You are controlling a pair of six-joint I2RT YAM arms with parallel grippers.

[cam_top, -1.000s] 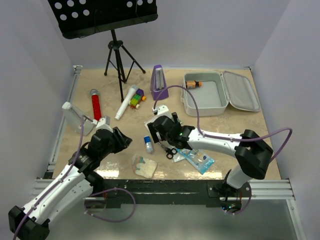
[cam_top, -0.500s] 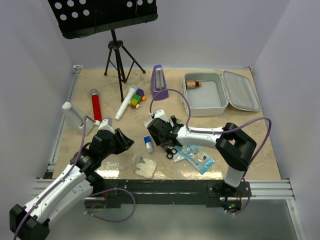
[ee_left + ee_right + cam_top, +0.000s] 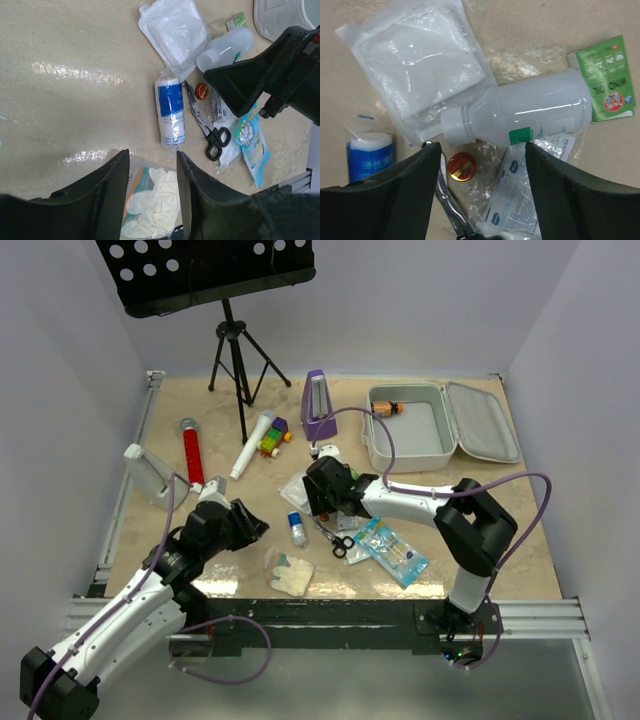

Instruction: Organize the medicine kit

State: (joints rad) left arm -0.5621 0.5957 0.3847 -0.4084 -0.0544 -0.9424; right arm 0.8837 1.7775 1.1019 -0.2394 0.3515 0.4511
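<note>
The medicine kit [image 3: 405, 445] lies open at the back right, its lid [image 3: 483, 422] flat, with a small brown bottle [image 3: 388, 409] inside. My right gripper [image 3: 322, 495] is open and empty, hovering over a white bottle [image 3: 520, 112], a red tin [image 3: 460, 166], a gauze pack [image 3: 420, 60], a green sachet [image 3: 610, 80] and a wipe sachet [image 3: 525, 200]. My left gripper [image 3: 151, 160] is open and empty above a bag of gloves [image 3: 155, 205]. A blue bandage roll [image 3: 170, 112], scissors [image 3: 207, 127] and a blue cotton packet [image 3: 252, 142] lie just beyond it.
A purple metronome [image 3: 318, 406], a music stand's tripod [image 3: 235, 350], a white microphone [image 3: 252, 445], coloured toy blocks [image 3: 273, 438] and a red microphone [image 3: 191, 448] are at the back left. A white device [image 3: 148, 475] sits at the left edge.
My right gripper has come down a little, over the white bottle. The left arm has barely moved.
</note>
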